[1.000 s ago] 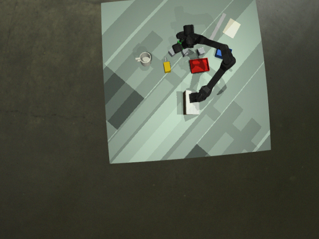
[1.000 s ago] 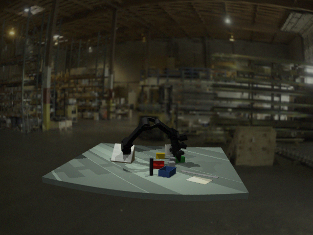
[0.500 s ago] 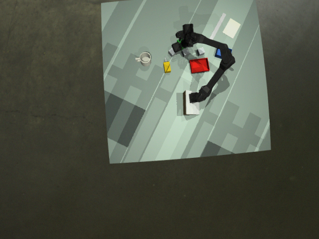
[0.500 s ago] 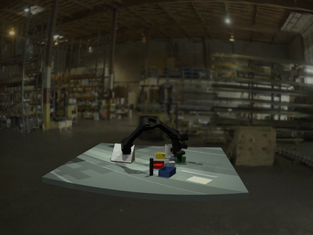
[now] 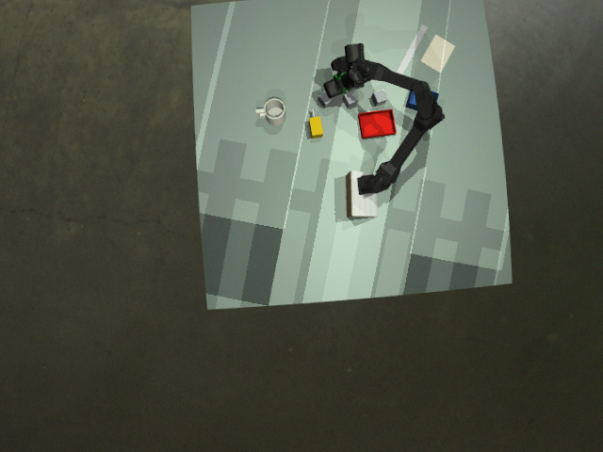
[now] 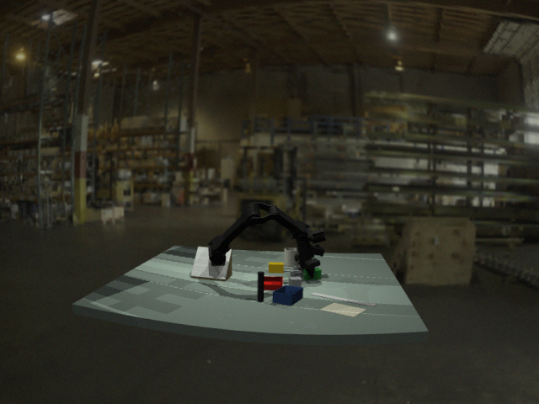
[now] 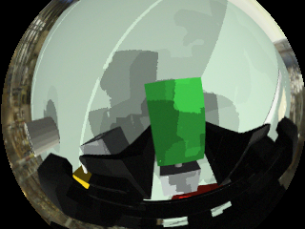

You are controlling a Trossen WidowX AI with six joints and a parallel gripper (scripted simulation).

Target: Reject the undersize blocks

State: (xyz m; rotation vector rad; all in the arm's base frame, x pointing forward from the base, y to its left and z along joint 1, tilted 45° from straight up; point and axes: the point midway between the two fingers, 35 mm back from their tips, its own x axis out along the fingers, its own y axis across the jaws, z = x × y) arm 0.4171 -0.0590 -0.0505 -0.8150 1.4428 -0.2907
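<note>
A: How's that green GO gauge (image 5: 343,83) (image 6: 312,273) (image 7: 175,121) gonna handle? It's upper middle in the top view, dead center in the wrist one.
B: Jaws (image 5: 340,83) (image 6: 311,274) are about half open, clamped on its green block. Looks stiff and lightish to me, not fragile, but smooth faces could slip or twist if the pin catches.
A: So where would you grab it?
B: Flat opposite sides of the green part, like now. Leave the pin free, and keep it square to the bore.
A: What's around it?
B: A steel block (image 5: 350,100) (image 7: 179,181) just below it in the wrist view, another (image 5: 324,100) (image 7: 102,145) lower left there. Third one (image 5: 380,97) is right of those up top. Probably heavier for their size, rigid, so pinch the side walls.
A: And farther out?
B: Red reject tray (image 5: 361,127) (image 6: 273,287) (image 7: 202,191), right under the blocks in the top view, all on the counter (image 5: 243,194) (image 6: 243,321). I can't see whether the pin's in a hole.
</note>
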